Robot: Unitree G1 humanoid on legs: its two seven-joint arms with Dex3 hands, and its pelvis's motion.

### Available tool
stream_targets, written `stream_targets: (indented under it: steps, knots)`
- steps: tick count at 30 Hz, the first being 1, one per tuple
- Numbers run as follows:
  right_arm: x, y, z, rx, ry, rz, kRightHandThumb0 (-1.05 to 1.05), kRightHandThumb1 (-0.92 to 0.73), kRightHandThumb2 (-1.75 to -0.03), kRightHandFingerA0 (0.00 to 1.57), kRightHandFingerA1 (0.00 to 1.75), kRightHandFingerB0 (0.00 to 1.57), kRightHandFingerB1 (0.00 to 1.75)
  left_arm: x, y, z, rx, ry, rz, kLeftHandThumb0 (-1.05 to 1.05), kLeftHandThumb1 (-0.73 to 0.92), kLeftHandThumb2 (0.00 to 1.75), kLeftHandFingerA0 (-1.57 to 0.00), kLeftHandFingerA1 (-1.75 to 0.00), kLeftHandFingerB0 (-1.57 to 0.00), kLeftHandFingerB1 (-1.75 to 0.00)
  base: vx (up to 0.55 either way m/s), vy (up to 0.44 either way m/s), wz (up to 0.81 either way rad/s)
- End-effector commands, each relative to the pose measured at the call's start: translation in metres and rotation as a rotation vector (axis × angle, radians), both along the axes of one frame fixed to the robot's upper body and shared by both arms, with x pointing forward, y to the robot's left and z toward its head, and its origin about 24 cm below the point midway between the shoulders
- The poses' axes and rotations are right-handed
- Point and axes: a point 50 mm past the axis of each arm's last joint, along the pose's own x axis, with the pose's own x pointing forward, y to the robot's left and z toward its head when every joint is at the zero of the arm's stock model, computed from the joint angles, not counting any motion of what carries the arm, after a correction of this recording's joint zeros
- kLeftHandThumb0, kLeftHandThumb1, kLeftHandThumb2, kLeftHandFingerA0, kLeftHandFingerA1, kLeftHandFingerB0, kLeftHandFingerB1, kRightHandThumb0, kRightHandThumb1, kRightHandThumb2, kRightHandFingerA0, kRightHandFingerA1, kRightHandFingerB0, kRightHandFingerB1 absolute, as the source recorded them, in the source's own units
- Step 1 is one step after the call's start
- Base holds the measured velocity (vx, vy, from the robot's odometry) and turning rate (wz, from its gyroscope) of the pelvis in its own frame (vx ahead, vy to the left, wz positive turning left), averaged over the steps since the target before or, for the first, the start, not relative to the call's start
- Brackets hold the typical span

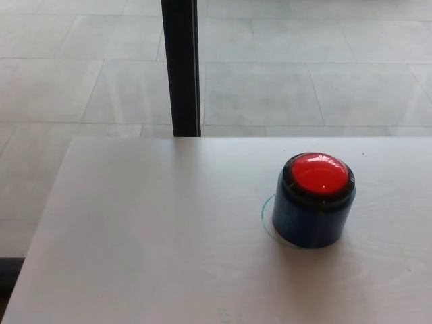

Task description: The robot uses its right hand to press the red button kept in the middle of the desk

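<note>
Glossy red dome button (318, 173) on a dark blue cylindrical base, upright on the pale white desk (148, 229), neither hand visible, their state unknowable

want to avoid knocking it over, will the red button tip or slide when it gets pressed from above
The red button probably won't tip: its dark cylindrical base looks wide and squat and stands flat on the desk. A push straight down on the dome should hold it in place. An off-centre push might slide it, since the desk looks smooth.
</note>
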Motion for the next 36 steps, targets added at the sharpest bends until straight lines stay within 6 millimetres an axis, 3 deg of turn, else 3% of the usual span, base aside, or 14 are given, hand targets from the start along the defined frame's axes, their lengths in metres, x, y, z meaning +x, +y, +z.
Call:
stream_targets:
  steps: [1, 8, 11, 12, 14, 19, 20, 21, 22, 28, 30, 33, 34, 36]
  knots:
    - [-0.017, -0.054, 0.043, 0.136, -0.417, -0.697, -0.43, -0.46, -0.85, 0.65, 1.19, 0.52, 0.96, -0.002, 0.045, 0.04, -0.032, -0.182, 0.355, -0.49, 0.78, 1.21, -0.44, -1.02, 0.0, -0.67, 0.0, 0.0, 0.0]
    - [-0.008, -0.084, 0.086, 0.077, -0.509, -0.744, -0.49, -0.51, -0.85, 0.69, 1.45, 0.51, 0.97, -0.001, 0.045, 0.041, -0.06, -0.203, 0.373, -0.49, 0.73, 1.29, -0.32, -0.85, 0.0, -0.63, 0.0, 0.0, 0.0]
    - [-0.002, -0.095, 0.109, 0.064, -0.57, -0.775, -0.43, -0.52, -0.88, 0.75, 1.39, 0.5, 0.91, -0.001, 0.045, 0.04, -0.028, -0.172, 0.352, -0.5, 0.78, 1.21, -0.53, -1.11, -0.01, -0.69, 0.0, 0.0, 0.0]
    - [0.011, -0.109, 0.14, 0.057, -0.698, -0.809, -0.32, -0.54, -1.14, 0.63, 0.87, 0.38, 0.7, -0.001, 0.046, 0.04, -0.056, -0.205, 0.382, -0.47, 0.77, 1.18, -0.15, -1.12, 0.0, -0.53, 0.0, 0.0, 0.0]
    - [0.016, -0.115, 0.155, 0.029, -0.725, -0.788, -0.28, -0.55, -1.18, 0.6, 0.81, 0.36, 0.67, -0.001, 0.046, 0.04, -0.053, -0.202, 0.374, -0.47, 0.79, 1.16, -0.18, -1.08, 0.0, -0.53, 0.0, 0.0, 0.0]
    - [0.044, -0.125, 0.214, -0.033, -0.84, -0.674, -0.37, -0.27, -1.08, 0.98, 0.87, 0.91, 0.83, -0.003, 0.045, 0.038, -0.06, -0.206, 0.384, -0.48, 0.81, 1.14, -0.2, -1.11, 0.0, -0.52, 0.0, 0.0, 0.0]
    - [0.055, -0.123, 0.234, -0.047, -0.862, -0.622, -0.41, -0.2, -1.12, 1.25, 0.98, 1.01, 0.82, -0.003, 0.046, 0.039, -0.046, -0.185, 0.371, -0.49, 0.74, 1.28, -0.33, -0.85, 0.0, -0.62, 0.0, 0.0, 0.0]
    - [0.057, -0.123, 0.237, -0.048, -0.863, -0.616, -0.41, -0.2, -1.12, 1.25, 0.98, 1.01, 0.82, -0.004, 0.046, 0.038, -0.045, -0.181, 0.371, -0.49, 0.74, 1.28, -0.33, -0.85, 0.0, -0.62, 0.0, 0.0, 0.0]
    - [0.065, -0.12, 0.252, -0.036, -0.934, -0.55, -0.38, -0.27, -1.01, 1.42, 1.27, 1.06, 1.04, -0.006, 0.046, 0.037, -0.044, -0.176, 0.373, -0.47, 0.74, 1.28, -0.33, -0.84, 0.0, -0.62, 0.0, 0.0, 0.0]
    - [0.106, -0.089, 0.313, 0.042, -1.19, -0.367, -0.54, -0.39, -1.15, 1.48, 1.45, 1.25, 1.31, -0.007, 0.046, 0.036, -0.061, -0.184, 0.374, -0.51, 0.73, 1.28, -0.24, -0.8, 0.0, -0.63, 0.0, 0.0, 0.0]
    - [0.123, -0.067, 0.334, 0.047, -1.26, -0.266, -0.37, -0.2, -1.41, 1.26, 1.65, 0.97, 1.47, -0.006, 0.046, 0.037, -0.067, -0.194, 0.379, -0.51, 0.81, 1.1, -0.15, -1.05, 0.0, -0.6, 0.0, 0.0, 0.0]
    - [0.147, -0.036, 0.358, 0.051, -1.307, -0.128, -0.28, -0.31, -1.43, 1.16, 1.75, 0.9, 1.56, -0.004, 0.046, 0.038, -0.088, -0.214, 0.399, -0.5, 0.81, 1.14, -0.1, -1.07, 0.0, -0.47, 0.0, 0.0, 0.0]
    - [0.154, -0.028, 0.364, 0.041, -1.314, -0.069, -0.27, -0.34, -1.47, 1.15, 1.75, 0.88, 1.64, -0.002, 0.045, 0.039, -0.071, -0.201, 0.392, -0.52, 0.73, 1.27, -0.41, -0.91, 0.0, -0.63, 0.0, 0.0, 0.0]
    - [0.162, -0.018, 0.368, 0.051, -1.318, -0.023, -0.23, -0.41, -1.46, 1.11, 1.75, 0.83, 1.68, -0.001, 0.045, 0.039, -0.064, -0.196, 0.386, -0.5, 0.82, 1.1, -0.29, -1.21, 0.0, -0.64, 0.0, 0.0, 0.0]
